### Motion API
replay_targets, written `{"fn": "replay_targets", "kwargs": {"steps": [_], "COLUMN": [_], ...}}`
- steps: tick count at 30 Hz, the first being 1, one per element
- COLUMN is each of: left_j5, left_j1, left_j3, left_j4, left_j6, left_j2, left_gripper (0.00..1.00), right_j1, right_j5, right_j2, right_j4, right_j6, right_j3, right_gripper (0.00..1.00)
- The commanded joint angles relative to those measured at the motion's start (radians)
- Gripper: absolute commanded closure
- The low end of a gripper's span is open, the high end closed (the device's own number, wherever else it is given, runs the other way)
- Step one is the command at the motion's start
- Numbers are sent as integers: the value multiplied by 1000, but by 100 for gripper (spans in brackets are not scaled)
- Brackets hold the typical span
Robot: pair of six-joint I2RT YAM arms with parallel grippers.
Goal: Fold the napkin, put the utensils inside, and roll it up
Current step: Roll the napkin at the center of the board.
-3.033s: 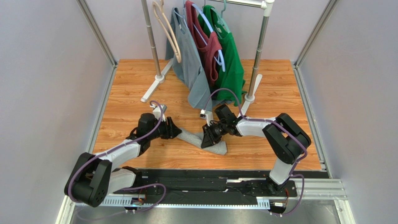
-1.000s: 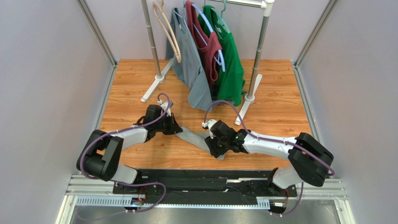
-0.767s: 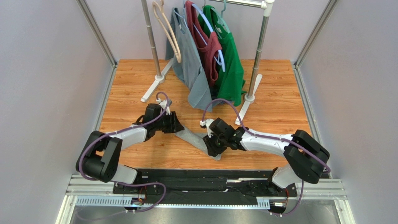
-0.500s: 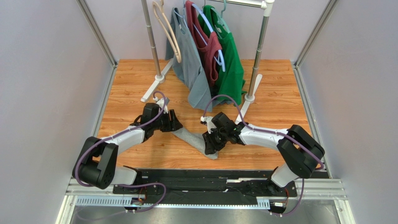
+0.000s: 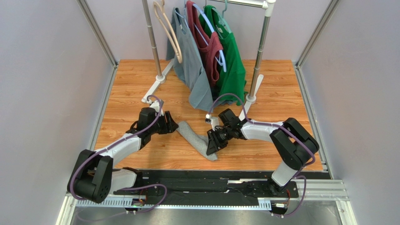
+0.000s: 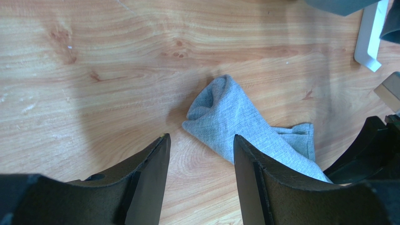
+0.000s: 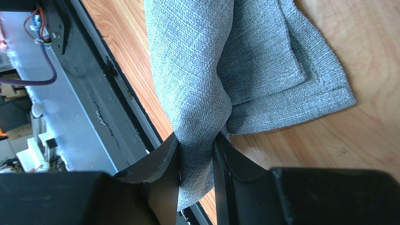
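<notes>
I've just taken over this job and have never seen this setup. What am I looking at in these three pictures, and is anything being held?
Two robot arms are bolted at the near edge of a wooden table. The wide picture looks down from above and behind them, with the left arm on the left and the right arm on the right. The other two pictures come from a camera on each wrist, looking out between that arm's jaws.

On the table lies a grey napkin, rolled into a loose tube. The left jaws stand open just short of one end of the roll, holding nothing. The right jaws pinch the roll toward its other end. At the back stands a rack of hanging shirts. No fork shows; it may be inside the roll.
</notes>
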Motion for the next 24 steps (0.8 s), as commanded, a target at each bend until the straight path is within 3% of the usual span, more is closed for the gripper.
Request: {"fn": "replay_targets", "kwargs": {"steps": [1,19,23,24], "left_j5": [19,144,174,183], "left_j1": [6,6,6,6], "left_j3": [-24,-30,-28,-27], "left_j4": [89,369,436,443], "left_j6": [-7,-50,-68,-68], "left_j2": [27,199,248,253], "left_gripper": [39,42,47,54], "right_j1": [-11,-20,-20,-18], "right_j5": [2,6,23,28], "right_j2": [56,67,54,48], "right_j4": [-70,-70,-87,-94], "right_j6": [-45,-39,-40,-42], "right_j3": [-34,-27,-13,-8], "right_gripper": [77,77,70,64]}}
